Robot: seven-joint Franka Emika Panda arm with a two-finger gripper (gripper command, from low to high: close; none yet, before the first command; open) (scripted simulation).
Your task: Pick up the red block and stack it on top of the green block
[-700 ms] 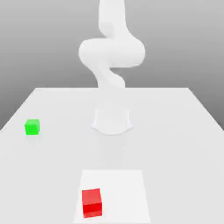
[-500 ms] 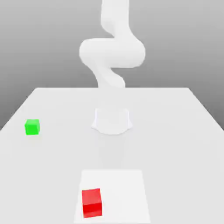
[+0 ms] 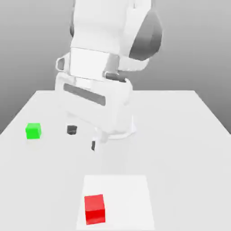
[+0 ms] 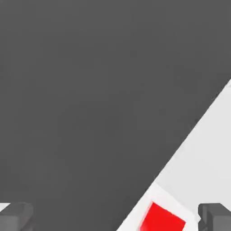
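Swinging down from its upright pose of a moment ago, the arm now looms large in your exterior view, with the gripper (image 3: pixel 82 137) hanging low over the table (image 3: pixel 189 149) in front of the base. Its two dark fingertips (image 3: pixel 71 130) stand well apart with nothing between them, so you have a wide-open, empty pincer. Neither block has moved: the red block (image 3: pixel 94 209) sits on the paler square patch (image 3: pixel 131 198) nearest the camera, and the green block (image 3: pixel 33 131) rests far off toward the exterior view's left. Your hand view catches a corner of the red block (image 4: pixel 162 219) between the two finger pads (image 4: pixel 215 216), which suggests the approach is roughly aimed but the hand is not yet over it. You are in the reach phase; expect to carry the hand further toward the red block and descend before closing
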